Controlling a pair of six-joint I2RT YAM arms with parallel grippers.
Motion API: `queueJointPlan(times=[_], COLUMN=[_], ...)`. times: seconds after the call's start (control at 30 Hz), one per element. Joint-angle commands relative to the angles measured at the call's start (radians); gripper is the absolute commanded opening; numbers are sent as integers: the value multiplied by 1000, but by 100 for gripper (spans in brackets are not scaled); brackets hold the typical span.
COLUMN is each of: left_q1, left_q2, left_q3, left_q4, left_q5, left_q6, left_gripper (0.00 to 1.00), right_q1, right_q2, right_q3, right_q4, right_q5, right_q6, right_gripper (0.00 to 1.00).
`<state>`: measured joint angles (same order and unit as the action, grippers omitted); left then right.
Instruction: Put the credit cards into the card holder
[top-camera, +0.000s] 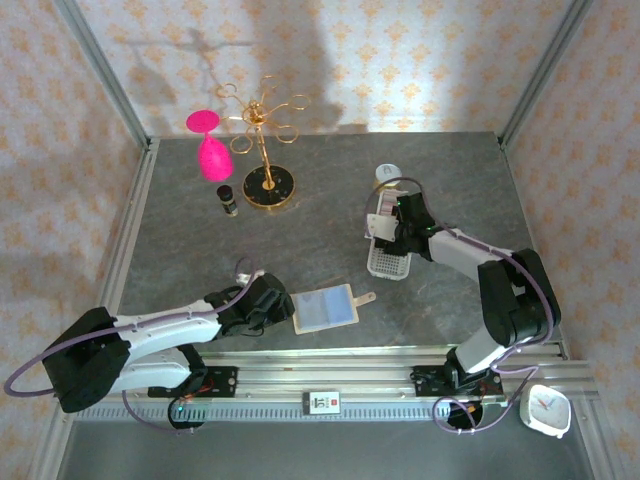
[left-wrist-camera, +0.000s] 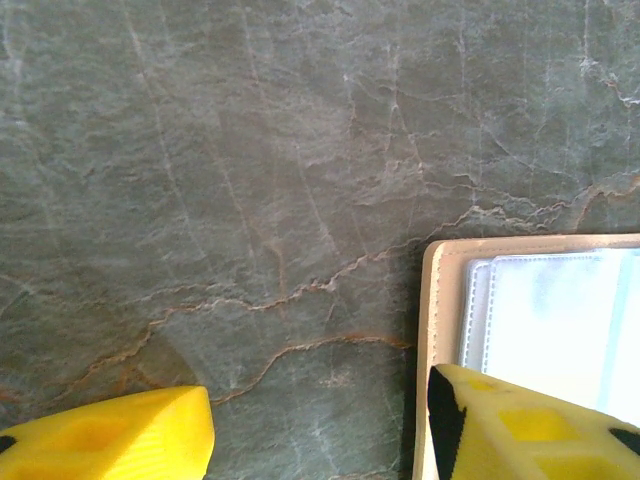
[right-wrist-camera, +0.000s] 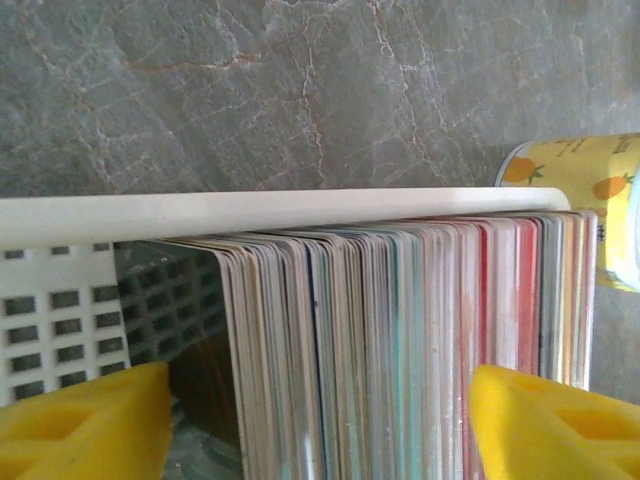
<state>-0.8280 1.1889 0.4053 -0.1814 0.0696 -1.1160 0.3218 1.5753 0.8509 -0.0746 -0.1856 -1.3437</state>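
Note:
The card holder (top-camera: 325, 308) lies open and flat on the table at the near middle, beige rim (left-wrist-camera: 438, 300) around clear sleeves, snap tab pointing right. My left gripper (top-camera: 281, 308) is at its left edge, open (left-wrist-camera: 320, 440); one finger (left-wrist-camera: 530, 425) overlaps the holder's edge and the other (left-wrist-camera: 110, 435) is over bare table. The credit cards (right-wrist-camera: 400, 340) stand on edge as a thick stack at the far end of a white perforated tray (top-camera: 390, 264). The front card's face is dark and glossy. My right gripper (top-camera: 384, 233) is over the near part of the stack, open (right-wrist-camera: 320, 425), with a gap at its left finger (right-wrist-camera: 85, 420).
A yellow can with fruit prints (right-wrist-camera: 590, 190) stands just past the tray's far end. At the back left are a pink glass (top-camera: 208, 148), a gold wire stand (top-camera: 265, 150) and a small dark bottle (top-camera: 228, 200). A white clock (top-camera: 545, 408) sits by the right arm's base.

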Motion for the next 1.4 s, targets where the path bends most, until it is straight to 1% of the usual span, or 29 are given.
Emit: queueJointPlan(times=[0.0,0.23,0.33,0.4,0.5,0.53,0.6,0.67,0.73,0.8,0.83,0.87,0.97,1.07,1.2,1.37], left_q1=[5,9,11,13,13,13,15,14,17,16,17,18,19,18,20,21], left_q2=[92,107,112,117,125,126,128,128,129,131,133,133,135,135,139,145], left_q3=[-5,-10,-11,-11,-10,-10,-10,-10,-10,-11,-11,-11,-14,-14,-16,-16], left_q4=[333,351,358,361,365,365,365,366,367,371,372,373,378,381,385,390], left_q5=[122,135,140,144,150,151,154,155,155,156,157,157,160,164,167,170], left_q6=[8,5,5,4,5,4,7,7,5,5,4,4,4,4,4,4], left_gripper=[58,57,56,56,55,55,54,54,54,54,54,54,53,53,52,51], right_q1=[-5,-4,-4,-3,-3,-3,-3,-3,-2,-1,0,0,0,0,0,0], right_q2=[-37,-63,-71,-71,-67,-62,-57,-54,-50,-48,-49,-49,-58,-74,-83,-93], right_q3=[19,7,3,2,1,2,4,7,5,5,5,4,-3,-10,-12,-10], right_q4=[-14,-67,-75,-77,-73,-71,-68,-64,-60,-62,-63,-63,-65,-76,-85,-90], right_q5=[10,-8,-14,-12,-14,-14,-13,-17,-14,-15,-15,-13,-12,-12,-12,-11], right_q6=[-4,-20,-24,-27,-29,-30,-30,-26,-26,-29,-28,-29,-34,-34,-32,-32], right_gripper=[72,65,60,54,49,46,47,52,51,45,38,35,34,31,24,18])
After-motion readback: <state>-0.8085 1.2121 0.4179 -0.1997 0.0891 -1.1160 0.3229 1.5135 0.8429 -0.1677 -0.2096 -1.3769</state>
